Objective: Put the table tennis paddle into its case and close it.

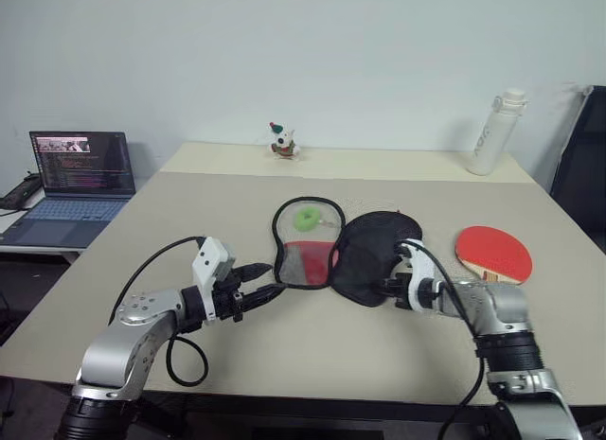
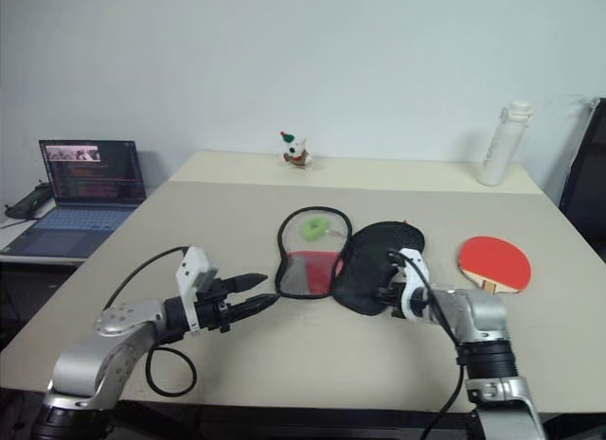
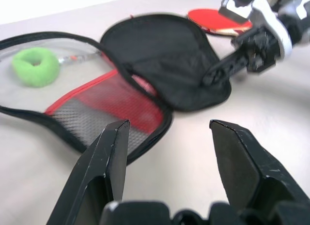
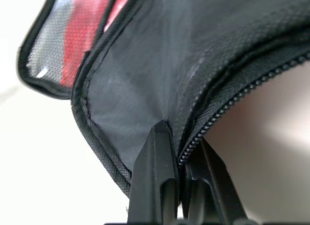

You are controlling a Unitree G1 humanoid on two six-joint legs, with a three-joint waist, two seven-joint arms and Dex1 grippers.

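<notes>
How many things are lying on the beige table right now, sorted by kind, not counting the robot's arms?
Table tennis paddle: 1
Case, unzipped and lying open: 1
White bottle: 1
Small figurine: 1
Total: 4

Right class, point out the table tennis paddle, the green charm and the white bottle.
table tennis paddle point(image 1: 492, 252), left eye view, on its red rubber face.
green charm point(image 1: 306, 219), left eye view, on its fuzzy ring.
white bottle point(image 1: 495, 134), left eye view, on its body.

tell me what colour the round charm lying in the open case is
Bright green. The charm shows best in the left wrist view, lying on the case.
</notes>
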